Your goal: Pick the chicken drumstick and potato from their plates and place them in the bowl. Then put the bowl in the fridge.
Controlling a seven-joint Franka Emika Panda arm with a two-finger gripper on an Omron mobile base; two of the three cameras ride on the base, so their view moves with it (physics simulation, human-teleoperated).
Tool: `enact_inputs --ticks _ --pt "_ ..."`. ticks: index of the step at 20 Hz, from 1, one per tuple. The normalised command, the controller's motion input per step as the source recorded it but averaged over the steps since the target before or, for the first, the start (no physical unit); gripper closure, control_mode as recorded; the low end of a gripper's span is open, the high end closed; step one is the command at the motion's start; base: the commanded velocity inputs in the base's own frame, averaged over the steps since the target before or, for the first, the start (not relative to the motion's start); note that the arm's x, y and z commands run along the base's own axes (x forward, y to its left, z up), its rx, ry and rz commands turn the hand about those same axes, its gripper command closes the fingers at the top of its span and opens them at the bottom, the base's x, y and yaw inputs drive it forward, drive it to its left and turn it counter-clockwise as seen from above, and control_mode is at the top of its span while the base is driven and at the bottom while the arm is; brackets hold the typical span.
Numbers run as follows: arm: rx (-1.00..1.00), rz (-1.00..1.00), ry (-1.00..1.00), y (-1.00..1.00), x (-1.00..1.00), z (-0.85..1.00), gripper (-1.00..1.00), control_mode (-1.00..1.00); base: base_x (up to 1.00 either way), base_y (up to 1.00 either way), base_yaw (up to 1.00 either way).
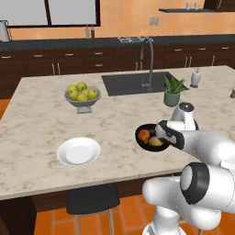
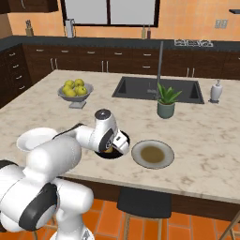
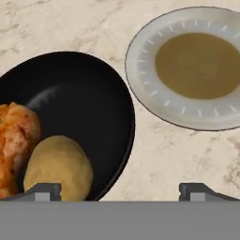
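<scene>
Shiny black bowl (image 3: 89,93), orange-brown chicken drumstick (image 3: 16,136), tan-yellow potato (image 3: 58,168), grey-beige plate (image 3: 154,89) with brown middle, white plate (image 1: 78,151), cream marbled desk (image 1: 36,124), yellow-green fruits (image 1: 82,92)

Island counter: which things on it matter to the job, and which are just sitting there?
Job: black bowl holding drumstick and potato; white plate; grey-beige plate.
Just there: fruit bowl, potted plant, soap dispenser, sink.

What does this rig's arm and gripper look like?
A glossy white arm of thick rounded segments, with dark bands at the joints and a round grey cap on one joint. The gripper has two small dark grey, blocky fingertips.
</scene>
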Motion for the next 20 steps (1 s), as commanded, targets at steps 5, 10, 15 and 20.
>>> enact_inputs --ticks 5,10,15,20 --pt "0.0 0.03 0.0 -0.09 0.34 -0.25 -1.0 -1.0 0.0 0.0 0.0" --pt "0.0 0.02 0.0 -0.02 0.32 -0.4 -1.0 -1.0 0.0 0.0 0.0" --pt "0.0 0.0 0.0 -0.13 0.11 -0.36 -1.0 -1.0 0.0 0.0 0.0" --pt "0.0 0.0 -0.03 -0.16 0.03 -0.19 -1.0 -1.0 0.0 0.0 0.0"
